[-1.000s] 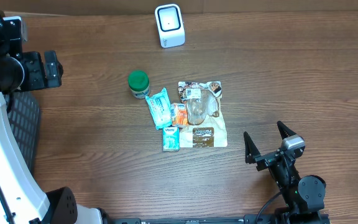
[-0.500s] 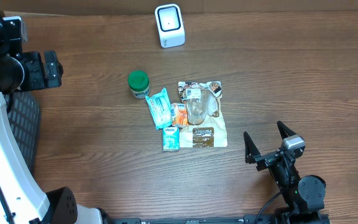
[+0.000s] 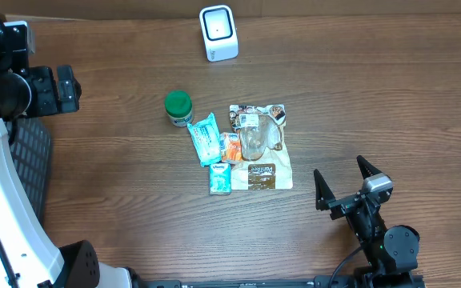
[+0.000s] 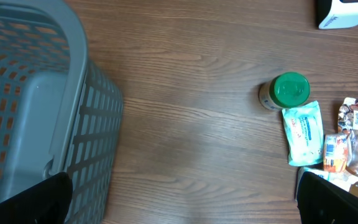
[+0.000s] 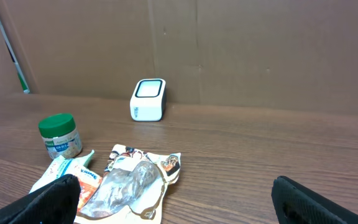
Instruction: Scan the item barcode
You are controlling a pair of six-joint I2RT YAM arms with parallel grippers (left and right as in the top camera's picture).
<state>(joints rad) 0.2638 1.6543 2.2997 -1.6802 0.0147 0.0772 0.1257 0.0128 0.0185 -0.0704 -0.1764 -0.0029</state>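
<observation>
Both arms are parked at opposite ends of the table (image 3: 390, 88) and neither is touching anything. My left arm rises as a white link along the left edge and folds over near the far-left corner, with the left gripper (image 3: 64, 90) held high and aimed down at the wood. Its wrist camera shows the two black fingertips (image 4: 23, 202) only at the bottom corners of the picture, spread wide with bare table between them and nothing in the grip. Under that arm sits a grey mesh basket (image 4: 42, 93), at the table's left side. My right arm sits low at the near-right edge, its forearm pointing away from the base toward the middle of the table. The right gripper (image 3: 338, 166) is splayed into a wide V, and again nothing is between the fingers. The things to scan lie bunched mid-table, well apart from both grippers. A green-lidded jar (image 3: 178, 108) stands upright at the left of the bunch, and a teal packet (image 3: 206, 138) lies flat just beside it. Next to that packet is a small orange packet (image 3: 231, 147), touching or overlapping the large pouch with a clear window (image 3: 260, 146) on the right. A small blue sachet (image 3: 220, 178) lies at the near edge of the group, up against the pouch's corner. The white barcode scanner (image 3: 218, 32) stands alone at the far edge of the table, in front of the cardboard backdrop (image 5: 260, 50), well clear of the bunch. From the right wrist camera it sits straight beyond the jar and pouch.
</observation>
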